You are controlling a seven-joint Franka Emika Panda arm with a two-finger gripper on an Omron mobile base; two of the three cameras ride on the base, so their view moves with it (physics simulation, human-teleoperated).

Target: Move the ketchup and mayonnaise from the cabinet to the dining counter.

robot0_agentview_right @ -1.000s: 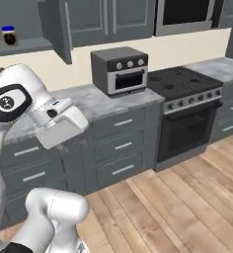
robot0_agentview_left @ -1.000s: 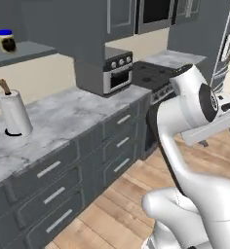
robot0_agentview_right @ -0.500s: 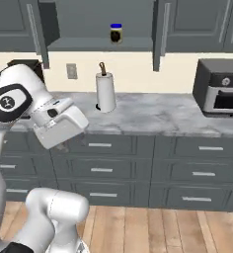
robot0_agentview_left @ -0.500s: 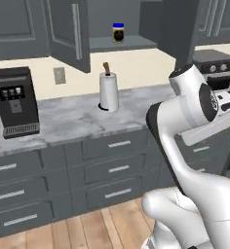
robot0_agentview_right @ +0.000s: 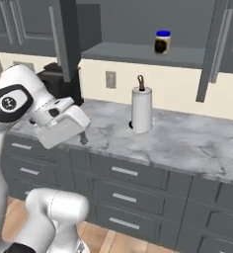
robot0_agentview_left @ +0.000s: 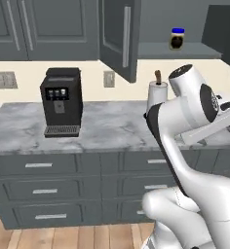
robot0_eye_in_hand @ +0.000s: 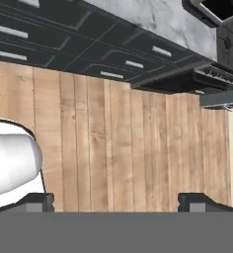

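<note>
The mayonnaise (robot0_agentview_left: pixel 177 39) (robot0_agentview_right: pixel 162 42), a small dark jar with a blue lid, stands on the grey inner shelf of the open cabinet (robot0_agentview_right: pixel 123 52) (robot0_agentview_left: pixel 118 39). Its doors are swung out to either side. The ketchup and the dining counter are out of view. My gripper (robot0_agentview_right: pixel 82 138) hangs low in front of the worktop's edge, well below and left of the jar, pointing down. In the hand view my gripper (robot0_eye_in_hand: pixel 118 202) is open over the wooden floor, its fingertips (robot0_eye_in_hand: pixel 37 201) wide apart with nothing between them.
A white paper-towel roll (robot0_agentview_right: pixel 141 109) (robot0_agentview_left: pixel 157 95) stands on the marble worktop (robot0_agentview_right: pixel 187 141) under the shelf. A black coffee machine (robot0_agentview_left: pixel 61 102) stands further left. Grey drawer units (robot0_agentview_right: pixel 126 185) run below. The open left cabinet door (robot0_agentview_right: pixel 69 42) juts out above my arm.
The whole picture has swung as the base moved: the oven and stove left the two base views, and the open cabinet and coffee machine came in front. The arm's pose and the open gripper are unchanged.
</note>
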